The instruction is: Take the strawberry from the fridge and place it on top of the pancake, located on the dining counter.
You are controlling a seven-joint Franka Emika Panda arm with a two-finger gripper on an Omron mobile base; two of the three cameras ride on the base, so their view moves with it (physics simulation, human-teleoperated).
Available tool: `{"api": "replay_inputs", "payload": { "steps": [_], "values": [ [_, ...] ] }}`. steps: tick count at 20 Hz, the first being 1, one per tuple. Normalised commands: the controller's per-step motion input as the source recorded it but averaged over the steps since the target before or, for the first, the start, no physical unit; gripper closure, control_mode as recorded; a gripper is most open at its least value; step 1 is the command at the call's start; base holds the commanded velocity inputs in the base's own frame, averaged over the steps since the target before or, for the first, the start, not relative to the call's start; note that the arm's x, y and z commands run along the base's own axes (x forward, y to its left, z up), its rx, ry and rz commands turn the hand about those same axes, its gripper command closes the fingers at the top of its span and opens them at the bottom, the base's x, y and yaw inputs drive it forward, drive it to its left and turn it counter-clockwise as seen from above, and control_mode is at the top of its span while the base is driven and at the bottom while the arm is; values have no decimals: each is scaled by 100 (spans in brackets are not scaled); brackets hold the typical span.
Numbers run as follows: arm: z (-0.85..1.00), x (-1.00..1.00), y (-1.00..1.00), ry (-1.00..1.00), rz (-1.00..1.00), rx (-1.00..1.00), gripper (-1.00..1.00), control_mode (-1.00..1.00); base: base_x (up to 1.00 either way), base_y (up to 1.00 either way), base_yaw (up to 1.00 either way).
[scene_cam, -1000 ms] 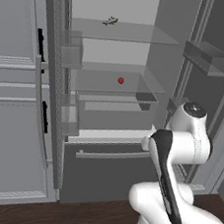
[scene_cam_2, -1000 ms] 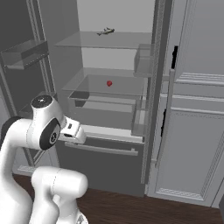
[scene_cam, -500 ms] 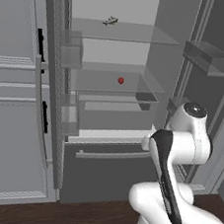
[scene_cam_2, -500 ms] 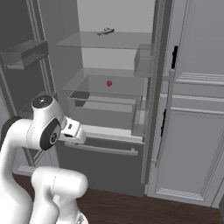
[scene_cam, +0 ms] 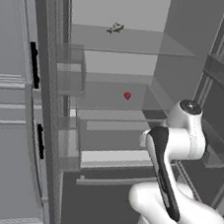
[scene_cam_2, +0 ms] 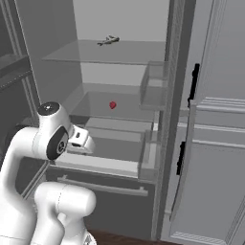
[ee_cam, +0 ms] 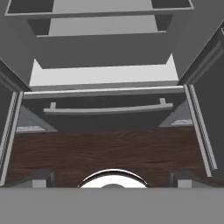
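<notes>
The fridge (scene_cam: 184,48) (scene_cam_2: 52,43) stands with both doors open. On its middle glass shelf lies the tiny red strawberry (scene_cam: 127,95) (scene_cam_2: 113,105), alone and untouched. My arm is folded low in front of the fridge, well below and in front of the berry. In the hand view my gripper (ee_cam: 113,178) is open with nothing between its fingertips (ee_cam: 38,177), and it looks down at the bottom drawer's bar handle (ee_cam: 107,109) and the floor. The pancake and the dining counter are out of view.
A small grey-green flat item (scene_cam: 114,29) (scene_cam_2: 107,40) lies on the upper shelf. Clear door bins (scene_cam: 70,74) (scene_cam_2: 154,88) jut out beside the shelves. Light grey cabinets (scene_cam: 3,120) (scene_cam_2: 220,143) flank the fridge. Dark wood floor (ee_cam: 109,148) lies below.
</notes>
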Motion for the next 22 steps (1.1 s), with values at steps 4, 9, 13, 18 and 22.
{"api": "replay_inputs", "payload": {
  "steps": [4,9,13,18,22],
  "values": [
    [0,0,0,0,0,0,-100,100,61,0,0],
    [0,0,0,0,0,0,-100,100,76,1,0],
    [0,0,0,0,0,0,-100,100,60,0,0],
    [0,0,0,0,0,0,-100,100,53,0,0],
    [0,10,0,-1,0,0,-100,-100,25,0,0]
  ]
}}
